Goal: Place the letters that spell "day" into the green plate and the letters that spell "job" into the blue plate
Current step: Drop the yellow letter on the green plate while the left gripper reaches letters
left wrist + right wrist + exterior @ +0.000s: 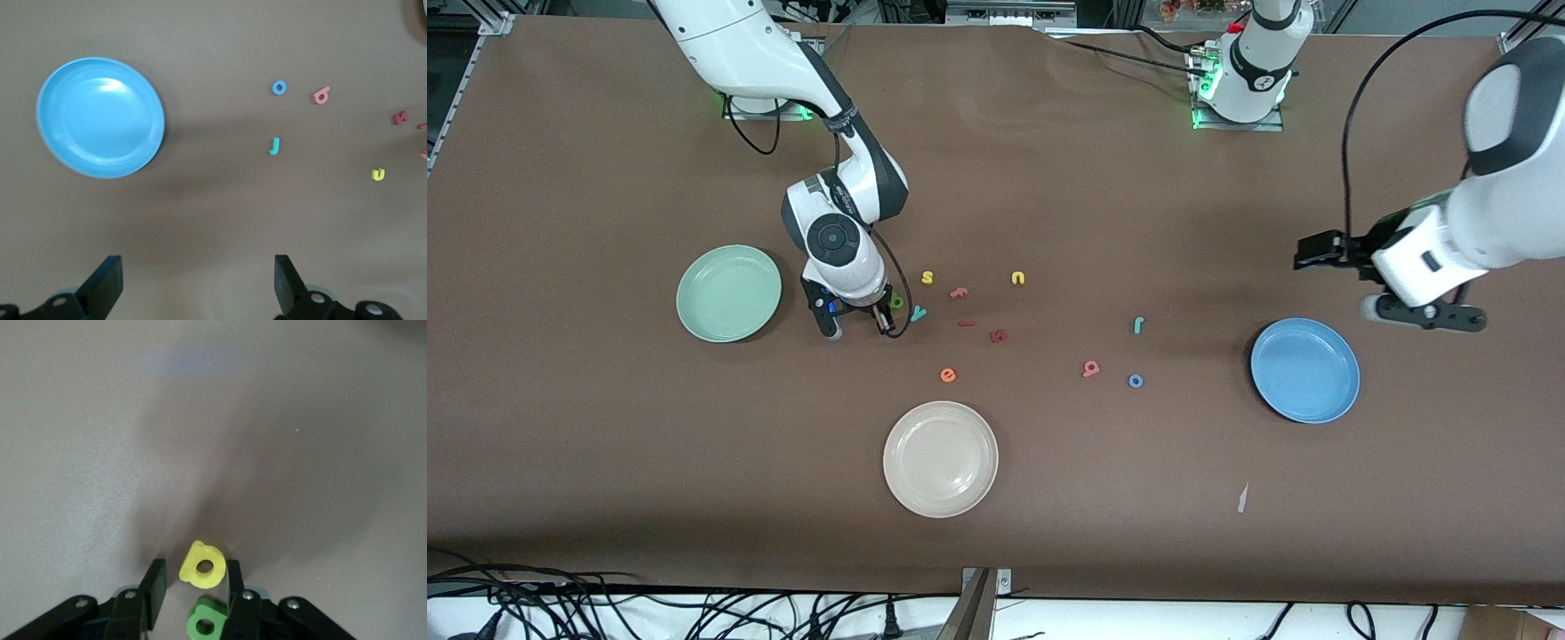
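The right hand (pixel 190 587) is down at the table beside the green plate (pixel 728 293), fingers narrowed around the yellow letter (pixel 201 565) but not yet touching. The dark green letter (pixel 205 620) crowds one finger; close squarely, lift only yellow. The left hand (pixel 198 283) moves, open, above the table near the blue plate (pixel 100 117).

Glossy blue plate (pixel 100 117), matt table (pixel 605 462)

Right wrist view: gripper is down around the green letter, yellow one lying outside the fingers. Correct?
No, swapped. In the right wrist view the right gripper brackets the yellow letter; the green letter lies beside it, outside the gap and partly hidden by a finger.
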